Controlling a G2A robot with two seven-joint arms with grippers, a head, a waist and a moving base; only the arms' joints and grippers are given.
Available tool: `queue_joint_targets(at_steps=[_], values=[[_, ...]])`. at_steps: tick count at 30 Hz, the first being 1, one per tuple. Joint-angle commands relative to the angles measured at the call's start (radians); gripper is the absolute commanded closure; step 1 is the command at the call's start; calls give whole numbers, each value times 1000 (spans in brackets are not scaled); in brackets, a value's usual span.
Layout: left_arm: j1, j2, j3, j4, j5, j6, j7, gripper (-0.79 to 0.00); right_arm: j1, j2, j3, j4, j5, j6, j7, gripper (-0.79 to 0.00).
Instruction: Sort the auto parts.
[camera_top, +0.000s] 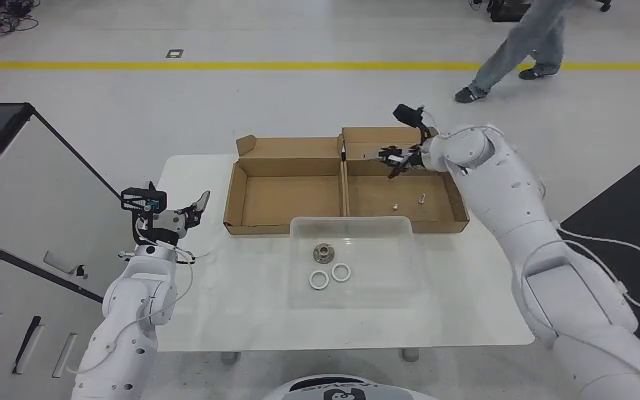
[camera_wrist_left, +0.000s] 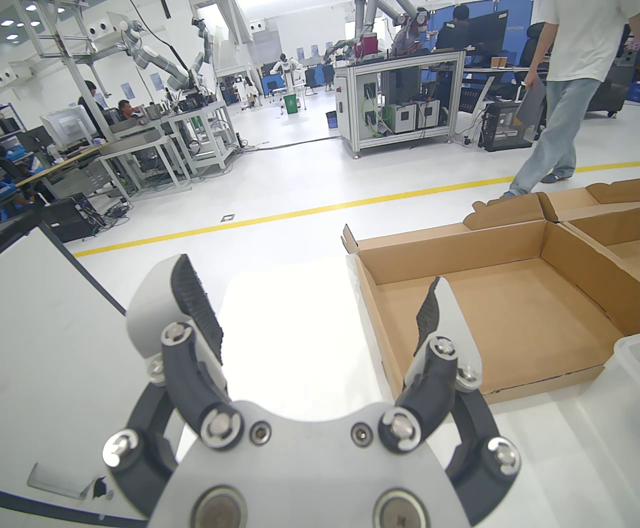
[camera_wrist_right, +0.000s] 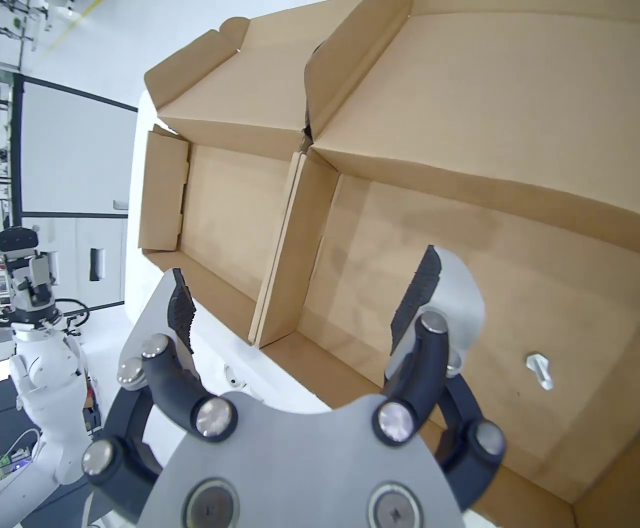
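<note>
The bench (camera_top: 250, 310) carries two cardboard boxes side by side along its far edge, the left box (camera_top: 285, 195) and the right box (camera_top: 370, 190). The right box has two tiny metal bits (camera_top: 397, 205) on its floor, too small to tell what kind tbh. Just near of the boxes sits a clear bin (camera_top: 390, 275), walls hard to make out, holding a metal hub (camera_top: 323, 252) and two white rings (camera_top: 319, 280). The right gripper (camera_top: 395, 160) hangs wide open over the right box. The left gripper (camera_wrist_left: 310, 295) gapes open, holding nothing, over the bench's left side.

The boxes (camera_top: 285, 200) are brown, the table (camera_top: 200, 300) white, 2 rings (camera_top: 319, 280) white.
</note>
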Motion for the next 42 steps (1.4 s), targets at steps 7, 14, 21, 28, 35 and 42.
queue_joint_targets(at_steps=[7, 14, 21, 28, 35, 42], values=[[0, 0, 0, 0, 0, 0, 0, -785, -348, 106, 298, -513, 56, 104, 82, -785], [0, 0, 0, 0, 0, 0, 0, -785, -517, 130, 445, -667, 275, 58, 128, -785], [0, 0, 0, 0, 0, 0, 0, -785, -618, 140, 550, -688, 579, 11, 208, -785], [0, 0, 0, 0, 0, 0, 0, -785, -680, 146, 612, -661, 783, -17, 277, -785], [0, 0, 0, 0, 0, 0, 0, -785, -719, 150, 650, -636, 939, -32, 341, -785], [0, 0, 0, 0, 0, 0, 0, -785, -744, 154, 682, -604, 1066, -49, 410, -785]])
